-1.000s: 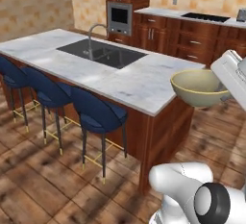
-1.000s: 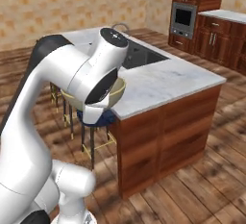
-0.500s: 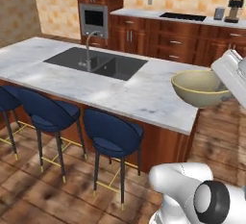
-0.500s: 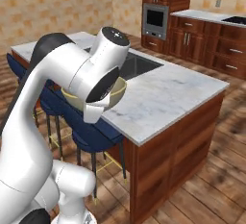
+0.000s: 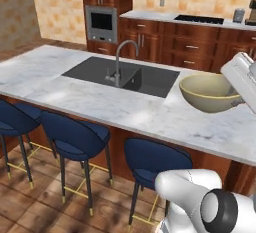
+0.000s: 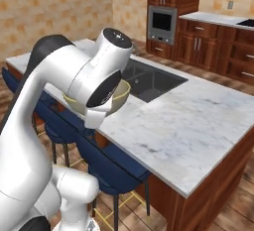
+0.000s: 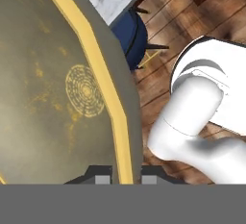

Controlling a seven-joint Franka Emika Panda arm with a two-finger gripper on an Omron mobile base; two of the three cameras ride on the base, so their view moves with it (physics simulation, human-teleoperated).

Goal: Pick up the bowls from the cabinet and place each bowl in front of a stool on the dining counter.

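Now gripper (image 7: 118,176) clamped on rim of beige-olive bowl (image 5: 209,92), held above dining counter (image 5: 90,101) near edge. Base rolled along counter since last second; sink (image 5: 125,76) now central, stool (image 5: 155,161) directly below. Judgement: near drop spot, lower next.

Stone, wood and glazed ceramic

Glossy white-grey marble island top (image 5: 95,104); polished reddish-brown wooden floor (image 7: 192,21); matt beige-olive ceramic bowl (image 5: 207,93); padded dark-blue stool seat (image 5: 75,134).
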